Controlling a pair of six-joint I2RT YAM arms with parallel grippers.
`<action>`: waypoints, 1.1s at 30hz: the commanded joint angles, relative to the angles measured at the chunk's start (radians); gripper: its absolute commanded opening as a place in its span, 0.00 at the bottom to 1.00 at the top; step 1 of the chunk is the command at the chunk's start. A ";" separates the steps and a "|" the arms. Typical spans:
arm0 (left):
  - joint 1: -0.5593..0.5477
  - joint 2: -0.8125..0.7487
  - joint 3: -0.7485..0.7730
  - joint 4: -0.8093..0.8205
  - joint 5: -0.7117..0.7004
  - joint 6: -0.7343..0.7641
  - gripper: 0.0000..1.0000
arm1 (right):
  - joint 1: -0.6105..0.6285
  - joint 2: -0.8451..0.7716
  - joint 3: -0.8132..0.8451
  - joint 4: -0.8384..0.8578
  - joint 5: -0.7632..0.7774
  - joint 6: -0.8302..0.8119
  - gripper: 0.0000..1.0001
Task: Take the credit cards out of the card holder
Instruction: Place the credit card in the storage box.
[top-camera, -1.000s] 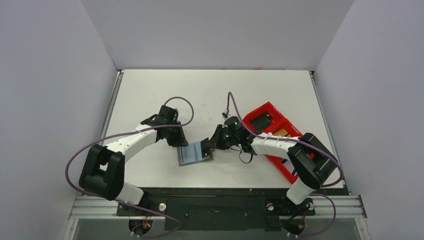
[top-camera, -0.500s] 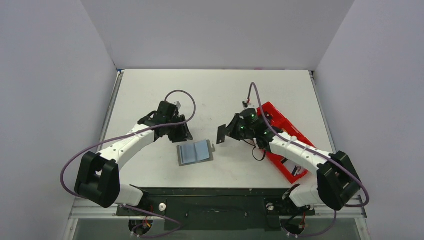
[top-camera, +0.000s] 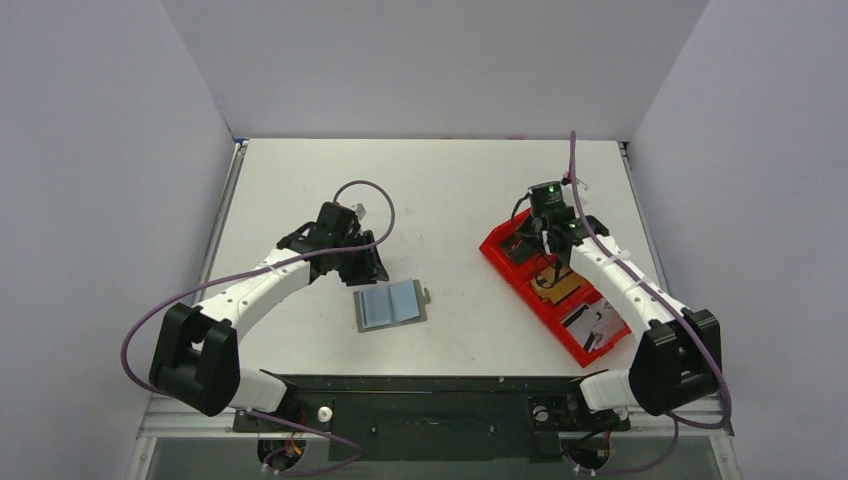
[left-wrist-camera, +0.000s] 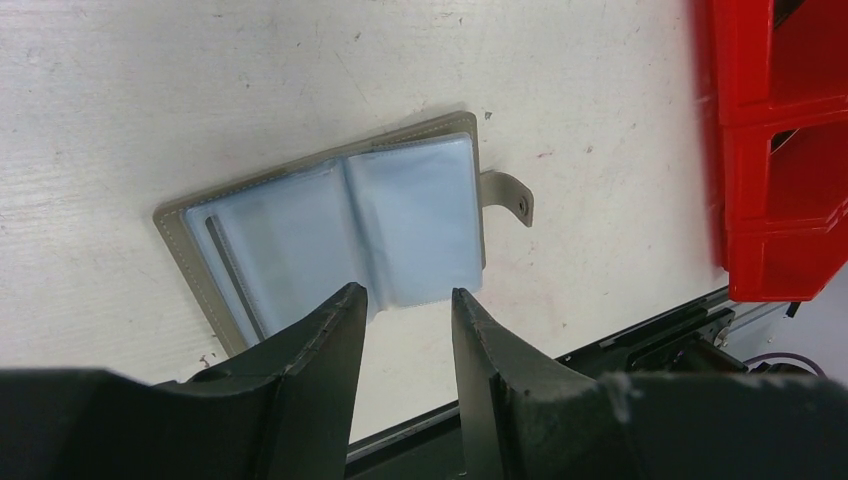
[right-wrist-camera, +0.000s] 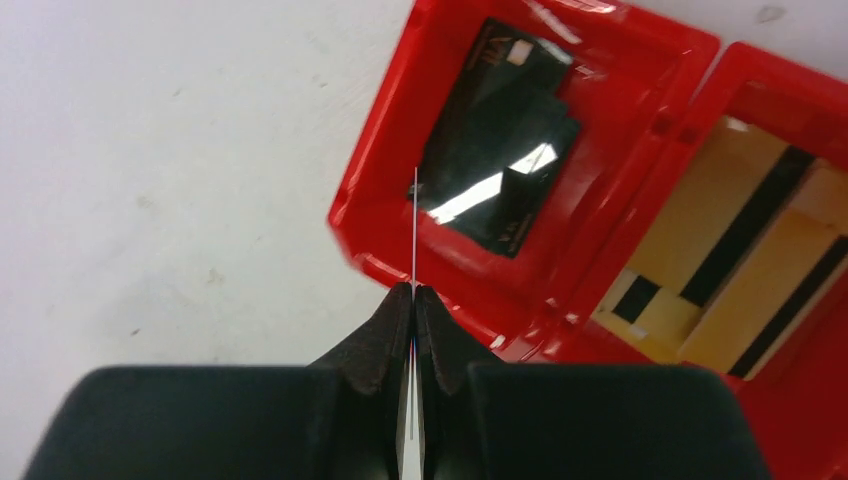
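Note:
The grey card holder (top-camera: 392, 305) lies open on the table, blue-grey pockets up, tab to the right; it also shows in the left wrist view (left-wrist-camera: 330, 230). My left gripper (top-camera: 366, 270) (left-wrist-camera: 405, 292) is open and empty, just above the holder's far edge. My right gripper (top-camera: 535, 238) (right-wrist-camera: 414, 290) is shut on a thin card (right-wrist-camera: 414, 230), seen edge-on, over the far compartment of the red tray (top-camera: 497, 256). Tan credit cards (right-wrist-camera: 740, 270) with black stripes lie in the tray's middle compartment (top-camera: 565, 288).
The red tray (right-wrist-camera: 365, 205) runs diagonally on the right side of the table. Glossy black cards lie in its far compartment, and dark and white items (top-camera: 597, 323) in the near one. The black rail runs along the table's front edge.
My right arm has swung from the card holder to the right and back, carrying the card over the red tray. My left gripper has lifted slightly off the holder and stayed there.

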 joint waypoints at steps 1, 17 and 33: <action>-0.008 -0.026 0.049 0.009 0.016 0.023 0.35 | -0.034 0.085 0.086 -0.125 0.162 -0.024 0.00; -0.009 -0.035 0.037 0.002 0.011 0.020 0.34 | -0.055 0.351 0.206 -0.158 0.259 -0.016 0.00; -0.014 -0.049 0.019 0.006 0.013 0.014 0.35 | -0.047 0.317 0.199 -0.073 0.165 -0.031 0.34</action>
